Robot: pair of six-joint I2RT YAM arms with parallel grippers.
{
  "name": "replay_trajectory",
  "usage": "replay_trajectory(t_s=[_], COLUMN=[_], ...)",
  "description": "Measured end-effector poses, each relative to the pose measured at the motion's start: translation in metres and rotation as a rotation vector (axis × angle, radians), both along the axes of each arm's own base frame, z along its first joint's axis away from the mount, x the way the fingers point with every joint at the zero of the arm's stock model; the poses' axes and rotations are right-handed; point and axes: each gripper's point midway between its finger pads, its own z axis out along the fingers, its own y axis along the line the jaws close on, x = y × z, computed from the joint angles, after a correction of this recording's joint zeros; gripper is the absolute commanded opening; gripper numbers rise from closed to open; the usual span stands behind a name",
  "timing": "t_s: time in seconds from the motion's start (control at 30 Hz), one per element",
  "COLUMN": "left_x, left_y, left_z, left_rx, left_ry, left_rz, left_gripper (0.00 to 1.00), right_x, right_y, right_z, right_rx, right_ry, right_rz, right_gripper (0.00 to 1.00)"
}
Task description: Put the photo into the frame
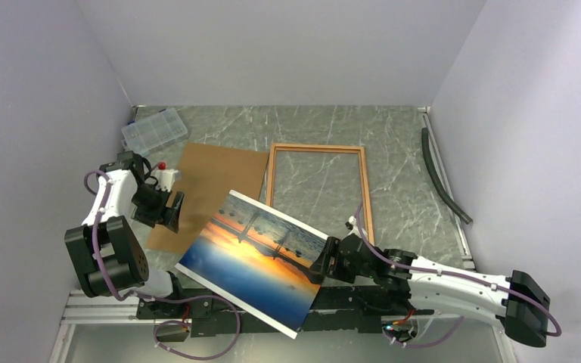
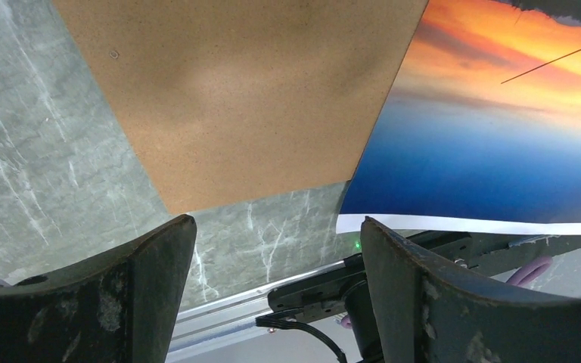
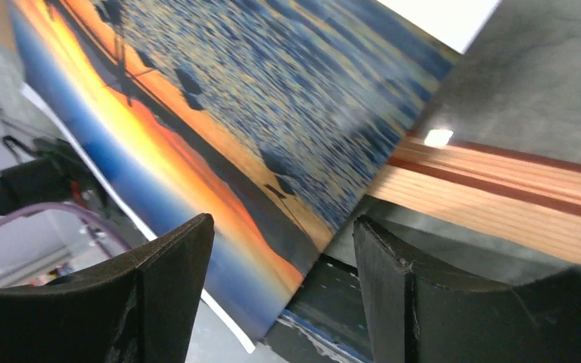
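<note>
The photo [image 1: 253, 261], an orange sunset between blue bands with a white border, lies slanted at the table's near edge, its lower corner hanging over the arm bases. The frame [image 1: 365, 189], narrow and red-orange, lies flat behind it, and the photo's far edge covers the frame's near left corner. My right gripper [image 1: 324, 265] is open at the photo's right edge. In the right wrist view the photo [image 3: 219, 113] edge runs between the spread fingers [image 3: 284, 249], untouched, with the frame [image 3: 499, 197] rail beyond. My left gripper [image 1: 172, 212] is open and empty [image 2: 276, 249], with the photo [image 2: 484, 151] to its right.
A plain brown backing board [image 1: 212, 181] lies left of the frame, partly under the photo, and fills the top of the left wrist view [image 2: 234, 98]. A clear organiser box [image 1: 153, 128] sits at the back left. A black hose [image 1: 439, 178] runs along the right wall.
</note>
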Motion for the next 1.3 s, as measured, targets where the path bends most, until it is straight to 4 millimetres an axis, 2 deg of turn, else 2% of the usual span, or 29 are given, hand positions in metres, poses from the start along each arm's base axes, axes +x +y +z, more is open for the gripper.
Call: replay_trajectory(t_s=[0.17,0.4,0.77,0.93,1.0,1.1,1.17,1.23,1.3], left_x=[-0.001,0.000,0.000,-0.003,-0.004,-0.004,-0.004,-0.004,-0.005], left_y=[0.002,0.005,0.007,0.008,0.009,0.009,0.009,0.009,0.009], left_z=[-0.005,-0.012,-0.013,-0.017,-0.017,-0.017,-0.017,-0.017,-0.017], left_rx=[0.015,0.031,0.039,0.049,0.052,0.052,0.052,0.052,0.052], left_ry=[0.009,0.021,0.020,0.035,0.039,0.039,0.039,0.040,0.041], left_rz=[-0.002,-0.004,-0.005,-0.008,-0.008,-0.008,-0.008,-0.008,-0.008], left_gripper=[0.84,0.83,0.81,0.79,0.78,0.78,0.77,0.77,0.77], right_x=[0.006,0.010,0.027,0.033,0.034,0.035,0.036,0.041,0.049], right_y=[0.017,0.016,0.030,0.037,0.039,0.039,0.039,0.040,0.043], right_z=[0.002,0.003,0.039,0.044,0.039,0.028,0.026,0.035,0.060], right_rx=[0.125,0.240,0.381,0.416,0.400,0.346,0.318,0.303,0.300], right_ry=[0.004,-0.016,-0.132,-0.158,-0.158,-0.151,-0.157,-0.183,-0.242], right_rz=[-0.050,-0.112,-0.128,-0.130,-0.127,-0.119,-0.112,-0.112,-0.108], right_gripper=[0.66,0.49,0.33,0.31,0.23,0.03,0.00,0.00,0.00])
